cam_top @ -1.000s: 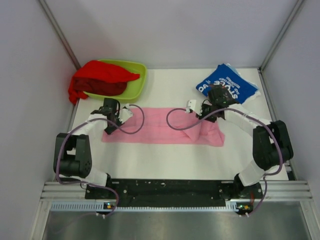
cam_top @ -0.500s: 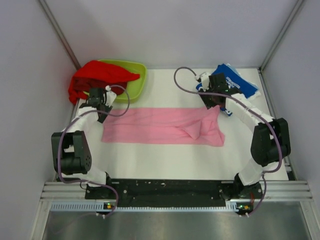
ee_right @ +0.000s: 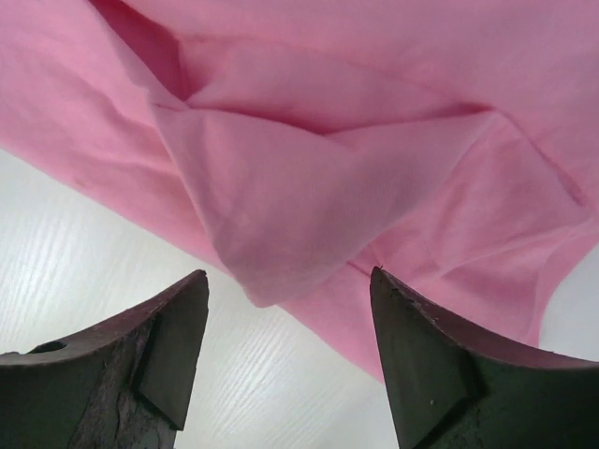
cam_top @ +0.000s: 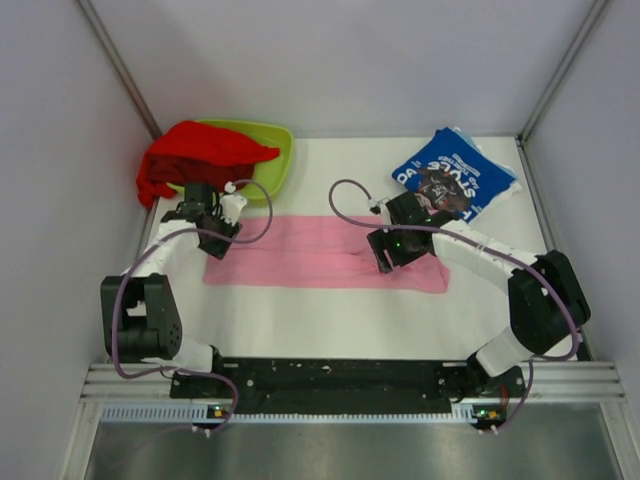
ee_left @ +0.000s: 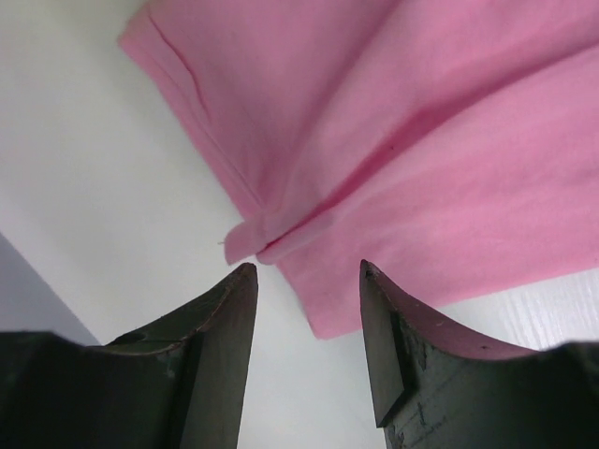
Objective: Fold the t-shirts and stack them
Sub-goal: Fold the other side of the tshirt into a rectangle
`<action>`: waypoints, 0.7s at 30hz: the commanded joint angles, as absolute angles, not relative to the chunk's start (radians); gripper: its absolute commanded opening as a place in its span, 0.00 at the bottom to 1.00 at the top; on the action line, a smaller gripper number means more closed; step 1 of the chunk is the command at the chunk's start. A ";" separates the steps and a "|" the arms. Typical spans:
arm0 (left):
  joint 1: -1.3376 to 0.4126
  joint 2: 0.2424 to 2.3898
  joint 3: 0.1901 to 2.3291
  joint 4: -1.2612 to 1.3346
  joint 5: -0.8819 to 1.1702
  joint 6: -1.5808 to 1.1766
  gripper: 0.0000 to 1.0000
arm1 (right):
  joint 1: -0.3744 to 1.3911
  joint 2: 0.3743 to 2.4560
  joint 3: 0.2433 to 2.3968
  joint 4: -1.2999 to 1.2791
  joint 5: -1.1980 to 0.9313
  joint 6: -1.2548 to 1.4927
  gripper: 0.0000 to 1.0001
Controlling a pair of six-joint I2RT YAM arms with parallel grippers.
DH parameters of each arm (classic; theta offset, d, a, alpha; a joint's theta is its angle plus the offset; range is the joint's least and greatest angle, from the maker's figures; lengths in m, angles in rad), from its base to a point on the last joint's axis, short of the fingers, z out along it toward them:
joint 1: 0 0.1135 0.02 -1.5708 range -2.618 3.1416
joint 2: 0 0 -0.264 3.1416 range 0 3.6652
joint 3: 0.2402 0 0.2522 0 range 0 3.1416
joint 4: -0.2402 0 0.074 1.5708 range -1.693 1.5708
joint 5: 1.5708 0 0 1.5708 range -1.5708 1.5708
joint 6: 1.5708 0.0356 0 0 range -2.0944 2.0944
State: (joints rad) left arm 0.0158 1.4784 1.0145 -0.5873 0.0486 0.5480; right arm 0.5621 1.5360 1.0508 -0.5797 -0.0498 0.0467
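The light pink t-shirt [cam_top: 300, 255] lies as a long folded strip across the table's middle. My left gripper [cam_top: 220, 232] is open over its near left corner; in the left wrist view [ee_left: 304, 281] that corner of the pink shirt [ee_left: 393, 168] lies just ahead of the fingertips. My right gripper [cam_top: 385, 255] is open above a rumpled fold near the strip's right end; in the right wrist view [ee_right: 290, 281] the pink fold [ee_right: 281, 206] lies between the open jaws. The blue t-shirt [cam_top: 455, 175] lies folded at the back right. The red t-shirt [cam_top: 200, 155] is heaped at the back left.
The lime-green tray [cam_top: 275, 150] stands at the back left with the red shirt draped over it. White walls and metal posts close in the table on three sides. The arm cables loop over the pink shirt.
My left gripper has risen a little over the pink shirt's left corner. My right gripper has swung from the blue shirt back over the pink shirt's right part.
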 commanded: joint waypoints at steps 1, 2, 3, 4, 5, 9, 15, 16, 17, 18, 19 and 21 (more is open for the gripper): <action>0.020 1.473 0.968 -0.600 0.078 0.546 0.52 | 0.575 1.548 1.031 -0.578 -0.026 0.112 0.68; 0.017 1.473 0.965 -0.598 0.086 0.548 0.52 | 0.577 1.557 1.026 -0.578 -0.026 0.115 0.66; 0.018 1.471 0.965 -0.597 0.086 0.546 0.52 | 0.578 1.571 1.025 -0.577 -0.023 0.115 0.63; 0.018 1.471 0.965 -0.597 0.084 0.548 0.52 | 0.578 1.581 1.026 -0.571 -0.017 0.117 0.54; 0.018 1.473 0.968 -0.597 0.084 0.546 0.52 | 0.577 1.595 1.031 -0.560 -0.008 0.107 0.45; 0.017 1.470 0.979 -0.604 0.083 0.549 0.52 | 0.577 1.646 1.092 -0.568 0.034 0.071 0.16; 0.018 1.454 0.971 -0.606 0.069 0.560 0.52 | 0.571 1.690 1.209 -0.571 0.097 -0.052 0.00; 0.017 1.456 0.974 -0.607 0.069 0.560 0.52 | 0.568 1.707 1.232 -0.569 0.091 -0.070 0.00; 0.017 1.456 0.979 -0.610 0.072 0.560 0.52 | 0.565 1.724 1.252 -0.569 0.086 -0.090 0.00; 0.017 1.457 0.982 -0.612 0.075 0.558 0.52 | 0.561 1.747 1.270 -0.568 0.083 -0.115 0.00; 0.017 1.457 0.985 -0.615 0.080 0.563 0.52 | 0.558 1.767 1.296 -0.566 0.081 -0.136 0.00; 0.012 1.459 0.992 -0.621 0.089 0.568 0.53 | 0.558 1.817 1.348 -0.568 0.065 -0.170 0.00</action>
